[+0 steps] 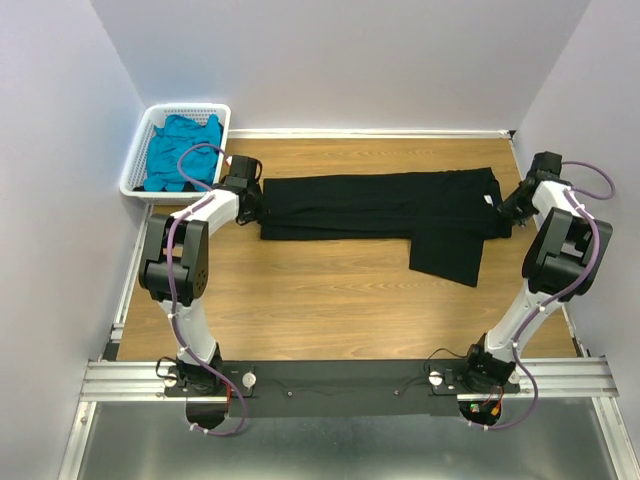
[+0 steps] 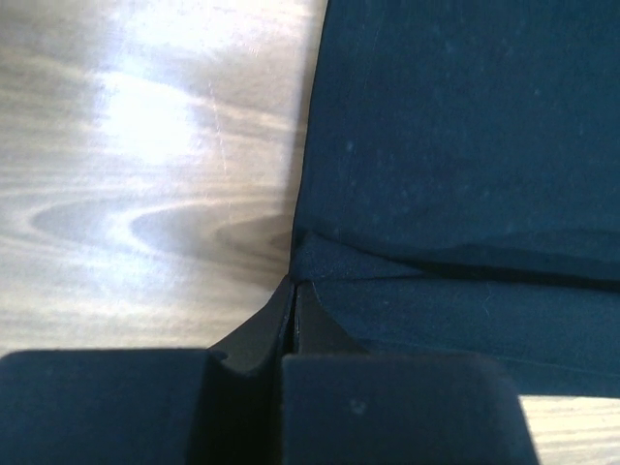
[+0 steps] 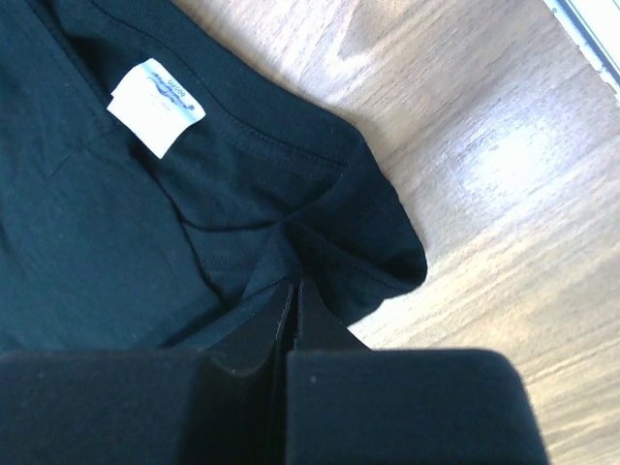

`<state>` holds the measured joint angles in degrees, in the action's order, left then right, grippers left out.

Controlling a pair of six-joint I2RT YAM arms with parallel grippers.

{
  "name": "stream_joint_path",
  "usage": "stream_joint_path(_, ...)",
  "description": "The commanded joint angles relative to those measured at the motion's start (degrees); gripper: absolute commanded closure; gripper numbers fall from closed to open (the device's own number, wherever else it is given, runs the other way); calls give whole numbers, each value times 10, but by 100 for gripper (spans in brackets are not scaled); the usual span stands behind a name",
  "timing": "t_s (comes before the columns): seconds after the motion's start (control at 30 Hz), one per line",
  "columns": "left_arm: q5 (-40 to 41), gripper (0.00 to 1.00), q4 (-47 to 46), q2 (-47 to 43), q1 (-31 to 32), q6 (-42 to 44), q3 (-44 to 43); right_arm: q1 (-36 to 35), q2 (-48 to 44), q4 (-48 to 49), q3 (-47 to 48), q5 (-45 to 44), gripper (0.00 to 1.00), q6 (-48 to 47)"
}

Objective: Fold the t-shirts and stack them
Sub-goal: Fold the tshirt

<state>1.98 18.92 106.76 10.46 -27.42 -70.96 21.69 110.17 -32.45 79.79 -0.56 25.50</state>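
A black t-shirt (image 1: 380,205) lies folded into a long band across the wooden table (image 1: 330,300), with one sleeve flap hanging toward the near side on the right. My left gripper (image 1: 250,205) is at its left end, jaws shut on a pinch of the hem (image 2: 329,262). My right gripper (image 1: 505,210) is at the collar end, jaws together on a fold of cloth (image 3: 291,242) below the white neck label (image 3: 155,105). A teal-blue t-shirt (image 1: 182,150) lies crumpled in the basket at the back left.
The white slotted basket (image 1: 135,186) stands at the table's back left corner, just behind the left arm. Walls close in on both sides and at the back. A metal rail (image 1: 330,375) runs along the near edge.
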Motion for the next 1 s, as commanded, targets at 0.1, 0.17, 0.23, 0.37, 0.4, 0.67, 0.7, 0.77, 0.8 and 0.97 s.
stream_joint_path(0.1,43,100,-17,25,-11,2,-19,3,29,32,23,-38,91,1)
stream_joint_path(0.17,41,94,-18,28,-11,3,-19,2,33,32,22,-37,89,-2)
stream_joint_path(0.23,39,88,-20,26,-11,3,-19,1,33,33,20,-40,88,-2)
stream_joint_path(0.37,43,54,-22,4,-11,3,-14,-1,23,34,19,-47,69,-7)
stream_joint_path(0.4,46,47,-21,-12,-11,3,-13,-5,11,33,18,-50,65,-9)
stream_joint_path(0.67,44,10,-13,-138,-4,-4,36,-72,-112,32,-61,-62,25,-12)
stream_joint_path(0.7,44,10,-13,-154,-4,-4,46,-75,-127,32,-83,-60,22,-7)
stream_joint_path(0.77,45,10,-13,-183,-1,-3,78,-78,-173,33,-120,-47,19,3)
stream_joint_path(0.8,44,10,-13,-214,0,-2,90,-78,-190,33,-161,-45,19,8)
stream_joint_path(0.97,50,10,-14,-298,26,0,172,-81,-260,31,-262,-24,19,6)
